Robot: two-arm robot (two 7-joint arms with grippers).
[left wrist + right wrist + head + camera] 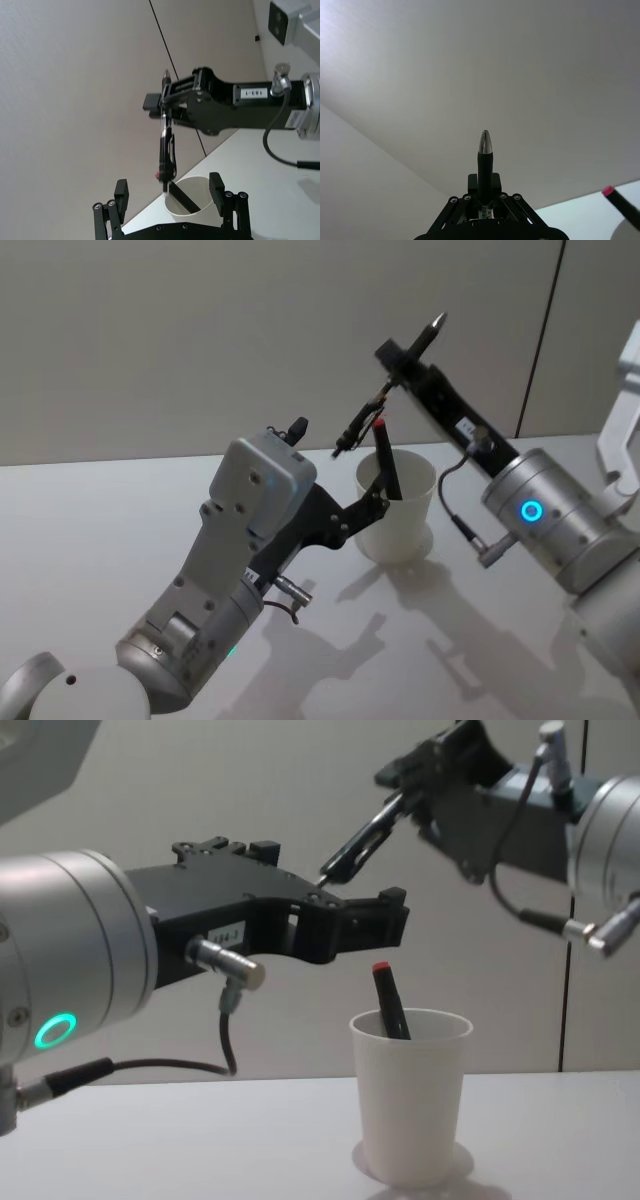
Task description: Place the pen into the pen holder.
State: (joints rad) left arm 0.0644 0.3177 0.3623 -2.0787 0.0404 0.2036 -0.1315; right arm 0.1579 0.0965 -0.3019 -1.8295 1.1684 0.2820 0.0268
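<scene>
A white paper cup, the pen holder (400,525) (410,1100) (197,181), stands upright on the table. One black pen with a red end (386,460) (388,1000) (620,202) leans inside it. My right gripper (400,358) (165,100) (415,780) (484,181) is shut on a second black pen (356,425) (166,145) (355,845) with a silver tip. This pen hangs tilted in the air above the cup, its lower end well above the rim. My left gripper (338,465) (168,190) (335,880) is open beside the cup, one finger near the rim, holding nothing.
The white table (120,510) stretches out to the left and front of the cup. A plain wall (200,330) with a dark vertical seam (545,320) stands behind it. Both arms crowd the space around the cup.
</scene>
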